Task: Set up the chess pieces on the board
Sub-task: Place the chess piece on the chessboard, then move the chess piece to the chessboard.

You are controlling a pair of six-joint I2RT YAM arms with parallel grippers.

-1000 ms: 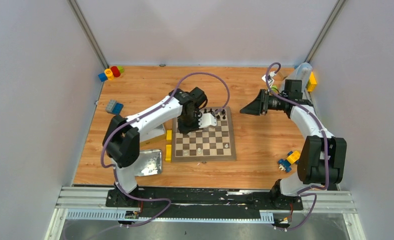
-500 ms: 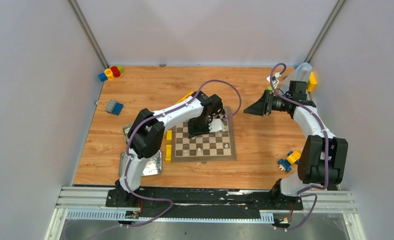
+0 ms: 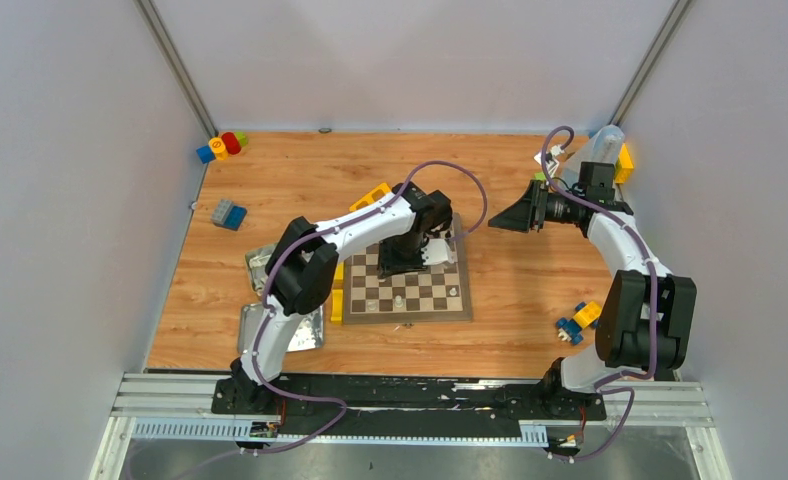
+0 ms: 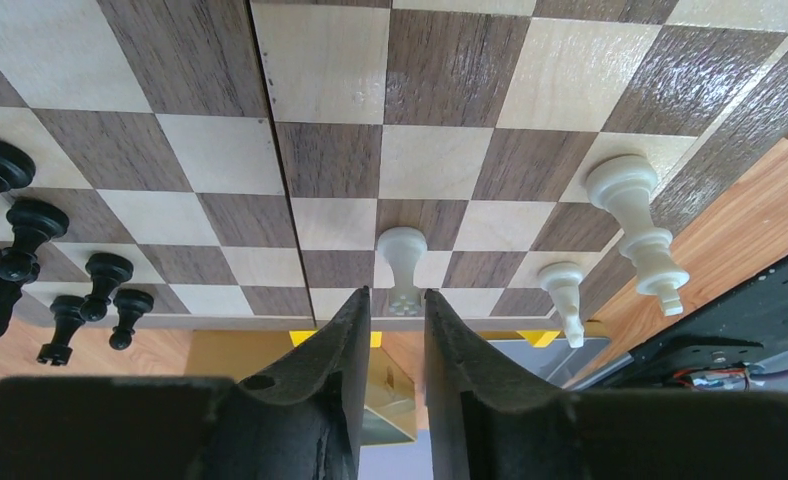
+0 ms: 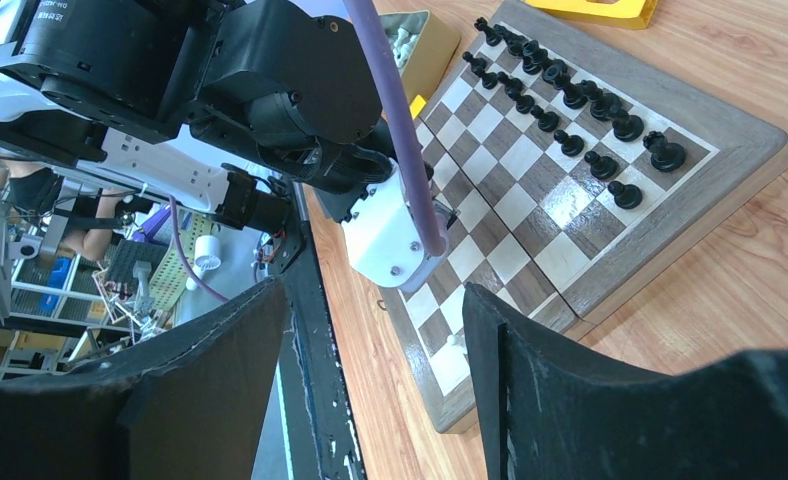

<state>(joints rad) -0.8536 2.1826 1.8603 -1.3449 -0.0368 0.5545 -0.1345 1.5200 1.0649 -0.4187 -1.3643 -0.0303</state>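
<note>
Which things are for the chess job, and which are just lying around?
For the job: board, black pieces, white pieces.
Lying about: corner blocks, grey block, yellow blocks, right-side blocks.

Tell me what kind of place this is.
Most likely a robotics lab test cell, not a home: a left arm and right arm bolted to a metal rail at the edge of a wooden table, plain pale panels walling it in, and a chessboard with toy blocks as props.
</note>
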